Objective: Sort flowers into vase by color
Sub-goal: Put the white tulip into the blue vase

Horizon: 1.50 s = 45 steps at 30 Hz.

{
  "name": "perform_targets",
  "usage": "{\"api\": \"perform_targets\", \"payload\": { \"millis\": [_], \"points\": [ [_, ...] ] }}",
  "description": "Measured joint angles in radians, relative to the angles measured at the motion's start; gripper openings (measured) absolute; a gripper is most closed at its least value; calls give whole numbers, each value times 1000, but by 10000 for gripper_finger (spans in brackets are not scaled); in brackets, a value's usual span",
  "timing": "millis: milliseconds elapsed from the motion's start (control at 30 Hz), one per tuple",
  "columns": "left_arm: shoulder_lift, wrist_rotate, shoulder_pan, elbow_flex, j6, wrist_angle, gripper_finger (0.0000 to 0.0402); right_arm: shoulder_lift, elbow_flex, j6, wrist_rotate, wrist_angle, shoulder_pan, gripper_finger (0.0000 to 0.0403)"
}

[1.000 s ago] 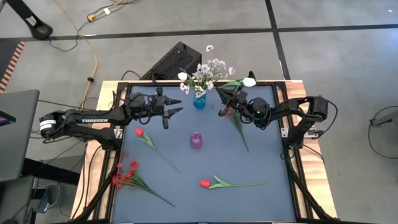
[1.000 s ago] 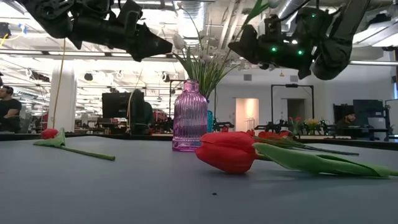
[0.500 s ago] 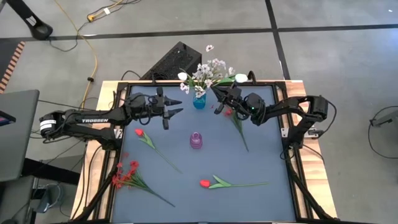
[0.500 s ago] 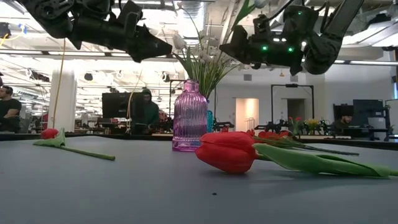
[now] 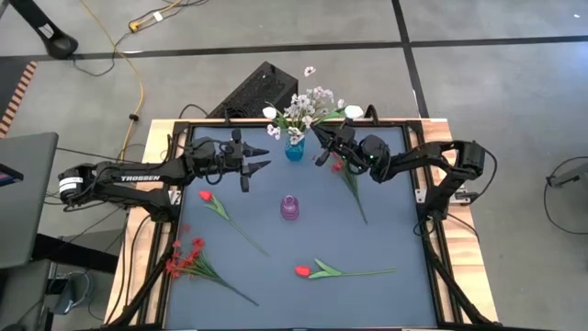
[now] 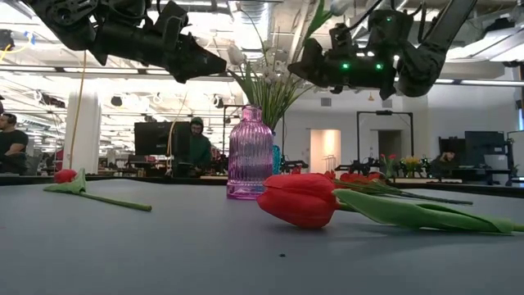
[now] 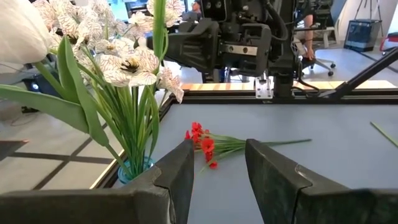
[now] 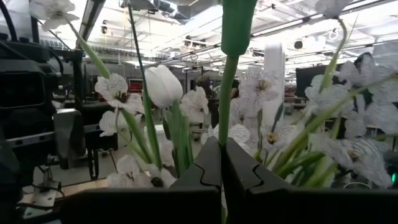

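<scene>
The right gripper (image 5: 323,150) hangs just beside the blue vase (image 5: 294,150), its fingers (image 8: 205,177) pinched together on the green stem of a white tulip (image 5: 354,112), whose bloom sits beyond the gripper, away from the vase and over the table's far edge. Compared with a second ago, this gripper has drawn closer to the blue vase and its white bouquet (image 5: 303,108), and the tulip's bloom has come nearer with it. On the other side of the blue vase the left gripper (image 5: 260,157) hovers with its fingers (image 7: 177,177) apart, holding nothing, unmoved. The purple vase (image 5: 289,208) stands empty nearer the table's middle, and four red flowers lie around it: a spray (image 5: 350,186), a tulip (image 5: 213,202), a clustered spray (image 5: 188,260) and another tulip (image 5: 317,270).
</scene>
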Motion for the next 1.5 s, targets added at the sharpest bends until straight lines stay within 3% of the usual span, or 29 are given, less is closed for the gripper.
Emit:
{"api": "perform_targets", "payload": {
  "millis": [700,1033,1500],
  "points": [
    [0,8,0,1,-6,-18,135,0,164,9,28,-422,-10,23],
    [0,8,0,1,-6,-17,135,0,168,108,26,-509,-36,23],
    [0,8,0,1,-21,-15,135,0,168,115,21,-534,-31,30]
  ]
}}
